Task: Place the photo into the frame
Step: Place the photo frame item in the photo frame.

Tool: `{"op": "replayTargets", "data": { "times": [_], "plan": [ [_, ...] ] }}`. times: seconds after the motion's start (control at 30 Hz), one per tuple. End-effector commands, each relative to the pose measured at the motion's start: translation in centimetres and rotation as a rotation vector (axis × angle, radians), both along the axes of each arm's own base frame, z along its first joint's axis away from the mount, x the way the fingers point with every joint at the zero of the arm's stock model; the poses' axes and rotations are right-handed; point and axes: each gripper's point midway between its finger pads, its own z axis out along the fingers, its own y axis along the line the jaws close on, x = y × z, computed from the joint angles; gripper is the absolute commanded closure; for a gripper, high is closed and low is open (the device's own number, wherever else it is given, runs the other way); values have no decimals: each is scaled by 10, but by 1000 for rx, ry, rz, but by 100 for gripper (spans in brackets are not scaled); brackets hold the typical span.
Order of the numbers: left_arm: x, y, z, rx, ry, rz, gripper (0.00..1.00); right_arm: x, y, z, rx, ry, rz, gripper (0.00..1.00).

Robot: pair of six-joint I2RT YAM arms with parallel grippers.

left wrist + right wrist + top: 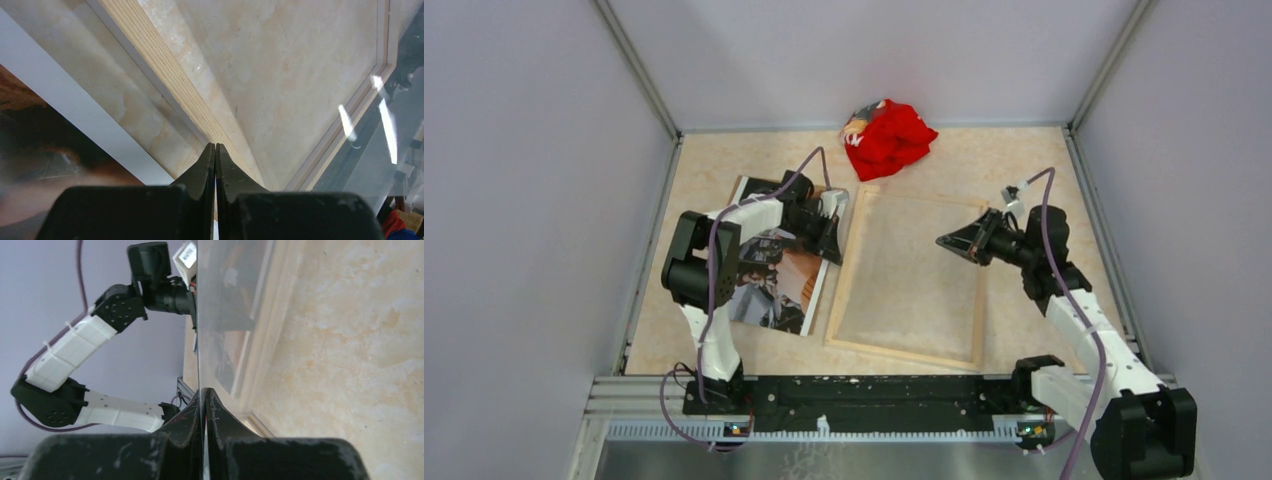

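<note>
The photo (769,285) lies face up on the table's left side, dark with orange-brown patches and a white border (75,100). To its right lies the frame (844,290), showing its pale wood edges (165,65). My left gripper (829,240) is shut, its tips (215,146) over the frame's left wood edge beside the photo's right border; I see nothing between them. My right gripper (944,242) hovers over the frame's right half, shut on the edge of a thin clear pane (225,330). The pane is lifted off the frame and shows glare (380,150).
A crumpled red cloth (889,137) lies at the back, just beyond the frame's far edge. Grey walls close in the table on the left, back and right. The black rail with both arm bases (864,395) runs along the near edge.
</note>
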Motion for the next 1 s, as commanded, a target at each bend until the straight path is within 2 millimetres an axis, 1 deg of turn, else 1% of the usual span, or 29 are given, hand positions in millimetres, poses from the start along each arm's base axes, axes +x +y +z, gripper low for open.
{"op": "replayTargets", "data": {
  "times": [0.0, 0.17, 0.3, 0.33, 0.5, 0.67, 0.83, 0.97],
  "plan": [
    [6, -3, 18, -40, -45, -1, 95, 8, 3, 61, 43, -157, 19, 100],
    [4, -3, 11, -39, -30, -2, 96, 8, 5, 74, 42, -177, 24, 100],
    [3, -2, 10, -37, -32, -5, 98, 6, 12, 73, 26, -182, 58, 100],
    [2, -2, 10, -38, -30, -5, 98, 4, 13, 69, 15, -164, 67, 100],
    [2, -2, 11, -40, -34, -6, 99, 0, 24, 68, -5, -185, 160, 100],
    [2, -2, 10, -39, -34, -6, 99, -2, 31, 62, -34, -193, 228, 100],
    [2, -1, 11, -38, -35, -4, 100, 3, 30, 50, -71, -185, 235, 100],
    [3, -1, 11, -39, -39, -4, 100, 5, 30, 45, -93, -191, 242, 100]
  ]
}}
